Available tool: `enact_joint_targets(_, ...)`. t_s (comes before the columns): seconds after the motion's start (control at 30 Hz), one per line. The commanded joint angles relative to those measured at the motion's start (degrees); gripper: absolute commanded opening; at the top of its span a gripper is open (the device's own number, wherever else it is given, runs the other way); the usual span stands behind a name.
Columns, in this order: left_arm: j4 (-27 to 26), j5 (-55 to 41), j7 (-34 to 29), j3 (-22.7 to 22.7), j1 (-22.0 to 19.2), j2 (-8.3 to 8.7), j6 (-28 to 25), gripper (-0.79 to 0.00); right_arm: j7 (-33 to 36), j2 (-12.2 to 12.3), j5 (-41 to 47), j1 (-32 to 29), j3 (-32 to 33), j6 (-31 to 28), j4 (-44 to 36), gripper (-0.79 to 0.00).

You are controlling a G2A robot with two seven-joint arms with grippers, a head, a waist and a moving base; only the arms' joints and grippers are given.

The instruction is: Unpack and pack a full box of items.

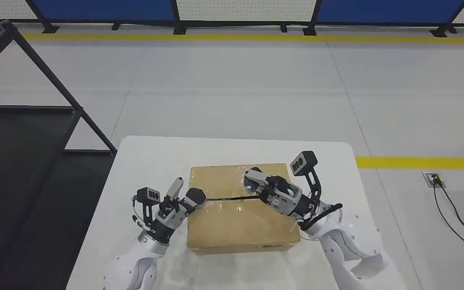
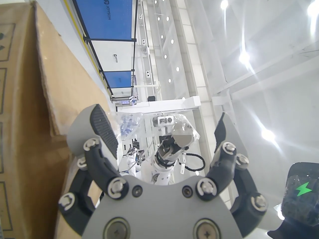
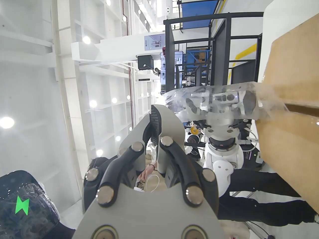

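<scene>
Left gripper (image 1: 190,199) hangs wide open just beside the left side of the cardboard box (image 1: 239,228). The box sits closed in the middle of the tabletop (image 1: 145,167), nearer the robot-side edge. Right gripper (image 3: 159,118), over the box's top seam, is pinched together on a clear tape strip (image 3: 219,100) lifted off the box.

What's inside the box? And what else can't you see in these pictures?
What's inside the box: top view, its closed flaps hide it.
How much clear tape the right pincer pinches: right wrist view, its shut fingers cover it.
The marks on the box's side: left wrist view, cut off by the picture's edge.
The box's underside: top view, it sits on the table.
</scene>
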Motion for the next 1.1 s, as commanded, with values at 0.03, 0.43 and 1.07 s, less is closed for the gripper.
enact_joint_targets(0.03, 0.44, -0.06, -0.09, -0.18, 0.05, -0.01, 0.27, 0.0, 0.55, 0.23, 0.59, 0.07, 1.13, 1.31, 0.22, -0.785)
enact_joint_targets(0.43, 0.77, -0.58, -0.55, -0.06, 0.03, -0.15, 0.86, 0.0, -0.04, 1.13, -0.93, -2.31, 3.39, 6.09, -2.53, -0.785)
enact_joint_targets(1.07, 0.45, 0.01, -0.83, -0.01, 0.27, -0.32, 1.17, 0.0, -0.86, 2.32, 1.46, -7.05, 8.7, 6.49, -5.94, -0.785)
